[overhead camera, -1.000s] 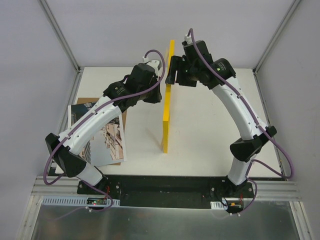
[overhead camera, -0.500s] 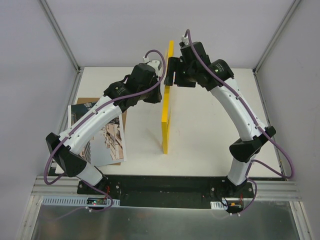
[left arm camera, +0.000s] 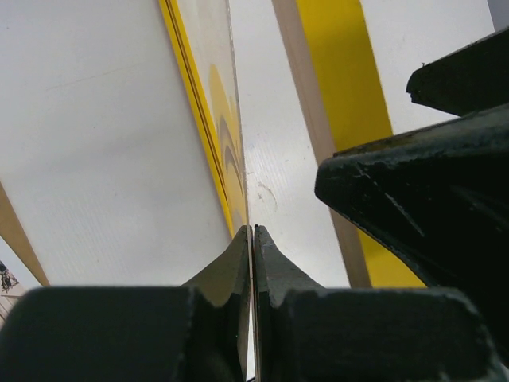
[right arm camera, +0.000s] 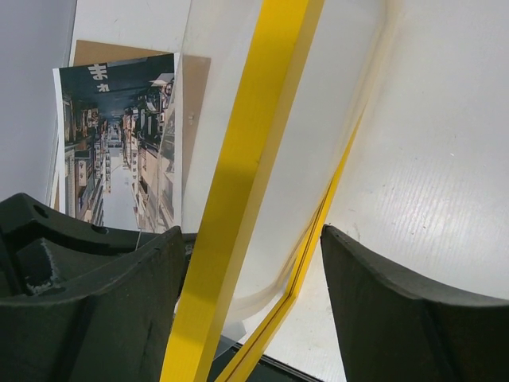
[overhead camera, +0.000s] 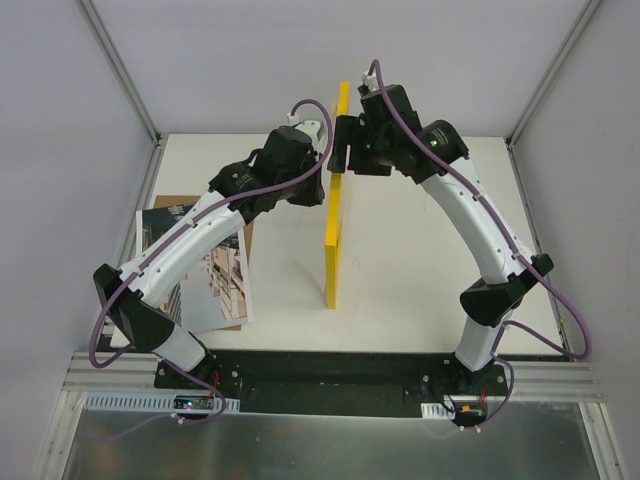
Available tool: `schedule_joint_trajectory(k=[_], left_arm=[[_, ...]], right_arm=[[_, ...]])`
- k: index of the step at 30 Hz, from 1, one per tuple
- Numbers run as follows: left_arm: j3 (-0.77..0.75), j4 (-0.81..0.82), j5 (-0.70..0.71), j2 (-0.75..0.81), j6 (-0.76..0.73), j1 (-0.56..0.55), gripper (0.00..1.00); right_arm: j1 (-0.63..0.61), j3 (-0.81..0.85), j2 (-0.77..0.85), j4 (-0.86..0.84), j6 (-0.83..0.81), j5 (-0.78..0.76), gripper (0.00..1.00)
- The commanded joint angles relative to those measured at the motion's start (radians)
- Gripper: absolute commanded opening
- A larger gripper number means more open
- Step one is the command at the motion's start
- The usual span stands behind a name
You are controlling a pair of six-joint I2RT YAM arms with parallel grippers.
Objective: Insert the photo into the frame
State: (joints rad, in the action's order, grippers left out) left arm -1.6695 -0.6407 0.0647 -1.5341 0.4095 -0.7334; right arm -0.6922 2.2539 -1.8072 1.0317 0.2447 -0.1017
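Frame point(overhead camera: 333, 230) stands upright on one long edge in the middle of the table point(overhead camera: 420, 250), yellow face toward my right arm and pale wood back toward my left. My left claw point(overhead camera: 318, 185) is against its back side near the middle of its length. Seen from that wrist, the two fingers point(left arm camera: 231, 263) are pressed flat together, with the thin edge of the frame's clear pane point(left arm camera: 215, 103) running straight into the seam between them, so I am pinching it.

My right claw point(overhead camera: 345, 150) sits near the middle too, from the other side, jaws spread wide. In that wrist's view the frame's yellow rail point(right arm camera: 254, 135) passes through the gap, just beside one finger and apart from the other, so nothing is gripped.

The photo point(overhead camera: 215, 280), a street between buildings under blue sky, lies flat on the table well left of the frame, partly under my left arm. It overlaps a brown backing board point(overhead camera: 170, 203) that shows past its far edge.
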Motion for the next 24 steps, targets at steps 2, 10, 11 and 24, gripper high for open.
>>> schedule_joint_trajectory(k=[2, 10, 11, 24], left_arm=[[-0.039, 0.007, 0.017, 0.005, -0.008, -0.008, 0.0], [-0.039, 0.006, 0.017, 0.008, -0.006, -0.006, 0.0], [-0.039, 0.006, 0.018, 0.008, -0.006, -0.008, 0.0], [-0.036, 0.004, 0.018, 0.009, -0.006, -0.008, 0.0]], right_arm=[[-0.007, -0.028, 0.098, -0.03, -0.007, -0.009, 0.71], [-0.01, -0.024, 0.1, -0.024, -0.002, -0.006, 0.72], [-0.012, -0.024, 0.091, -0.019, -0.002, -0.006, 0.72], [-0.03, 0.042, -0.021, 0.062, -0.051, -0.076, 0.72]])
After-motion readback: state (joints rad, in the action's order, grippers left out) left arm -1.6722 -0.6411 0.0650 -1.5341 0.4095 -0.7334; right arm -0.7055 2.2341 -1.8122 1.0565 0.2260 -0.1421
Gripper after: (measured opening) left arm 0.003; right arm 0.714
